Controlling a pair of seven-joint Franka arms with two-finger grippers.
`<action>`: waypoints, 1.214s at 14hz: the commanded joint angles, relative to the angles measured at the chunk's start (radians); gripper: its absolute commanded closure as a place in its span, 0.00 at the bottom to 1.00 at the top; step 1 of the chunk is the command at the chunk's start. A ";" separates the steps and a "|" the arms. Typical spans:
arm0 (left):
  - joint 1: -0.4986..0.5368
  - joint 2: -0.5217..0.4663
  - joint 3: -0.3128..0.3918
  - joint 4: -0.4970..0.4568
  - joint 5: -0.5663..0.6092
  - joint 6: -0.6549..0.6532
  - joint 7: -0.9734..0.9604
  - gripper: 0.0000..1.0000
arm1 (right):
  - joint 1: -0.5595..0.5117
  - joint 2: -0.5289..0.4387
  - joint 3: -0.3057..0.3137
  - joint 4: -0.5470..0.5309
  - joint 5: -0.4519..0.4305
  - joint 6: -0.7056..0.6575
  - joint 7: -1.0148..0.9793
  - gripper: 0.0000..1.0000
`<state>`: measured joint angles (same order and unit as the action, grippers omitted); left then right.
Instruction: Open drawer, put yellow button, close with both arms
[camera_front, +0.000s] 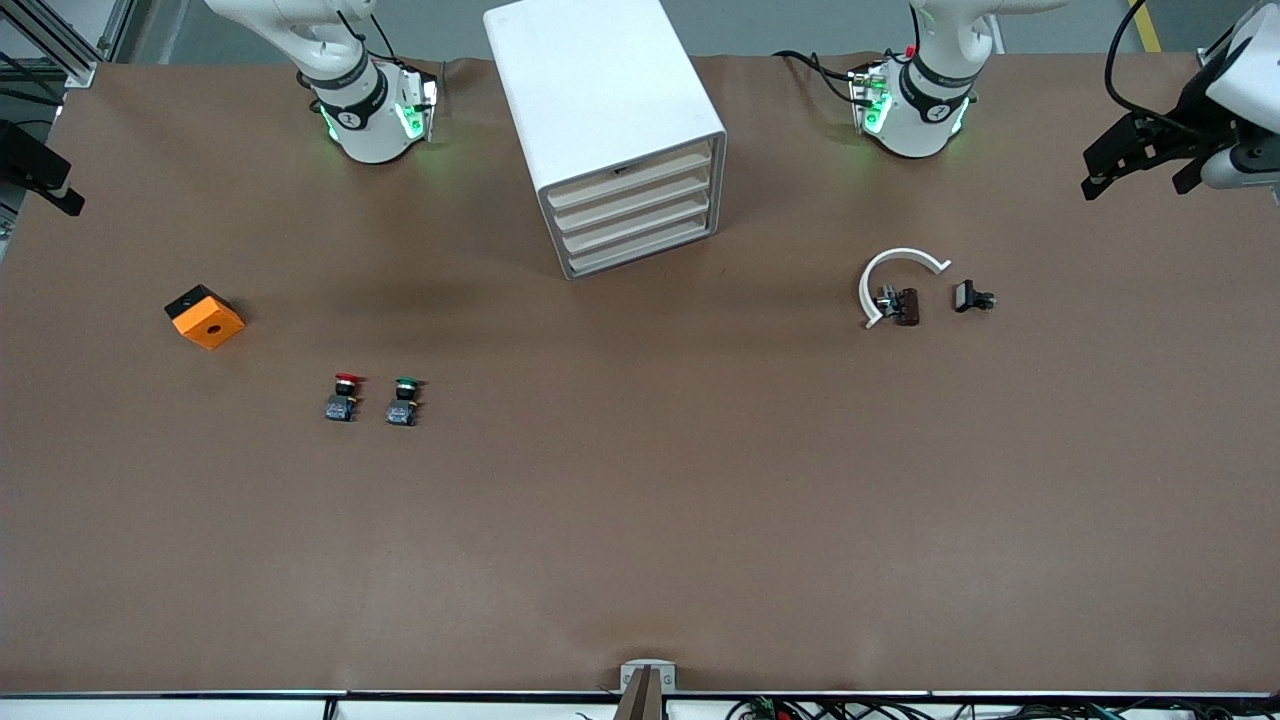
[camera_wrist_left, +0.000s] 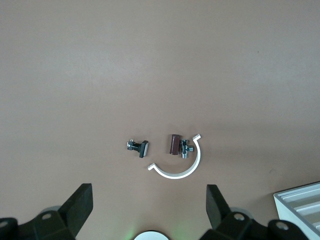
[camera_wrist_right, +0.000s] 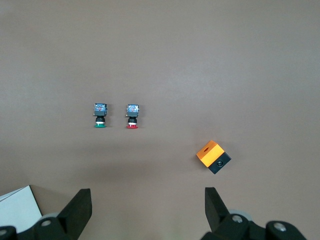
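Observation:
The white cabinet (camera_front: 600, 80) stands at the back middle of the table with all four beige drawers shut; the uppermost drawer (camera_front: 630, 172) is shut. The yellow button is not in view. My left gripper (camera_front: 1138, 185) is open and empty, up in the air past the left arm's end of the table; its wrist view (camera_wrist_left: 150, 205) looks down on the white ring, the brown part and the black clip. My right gripper (camera_front: 40, 180) is open and empty at the right arm's end, partly cut off; its wrist view (camera_wrist_right: 148, 205) shows the two capped buttons and the orange-and-black block below.
A red-capped button (camera_front: 343, 396) and a green-capped button (camera_front: 404, 399) stand side by side. An orange-and-black block (camera_front: 205, 317) lies toward the right arm's end. A white C-shaped ring (camera_front: 895, 270), a brown part (camera_front: 905, 305) and a small black clip (camera_front: 970, 296) lie toward the left arm's end.

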<state>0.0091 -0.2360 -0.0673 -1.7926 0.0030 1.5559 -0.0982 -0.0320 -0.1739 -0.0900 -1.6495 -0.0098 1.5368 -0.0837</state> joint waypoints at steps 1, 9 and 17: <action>0.008 0.023 -0.011 0.032 -0.014 -0.027 0.023 0.00 | 0.003 -0.022 -0.004 -0.023 0.011 0.012 -0.007 0.00; 0.002 0.026 -0.015 0.053 -0.009 -0.027 0.023 0.00 | 0.004 -0.021 -0.002 -0.012 0.011 0.019 -0.007 0.00; 0.000 0.029 -0.014 0.058 -0.011 -0.027 0.023 0.00 | 0.004 -0.013 -0.001 0.019 0.013 0.008 0.010 0.00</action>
<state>0.0020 -0.2184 -0.0754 -1.7642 0.0029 1.5539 -0.0977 -0.0316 -0.1754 -0.0895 -1.6339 -0.0067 1.5513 -0.0832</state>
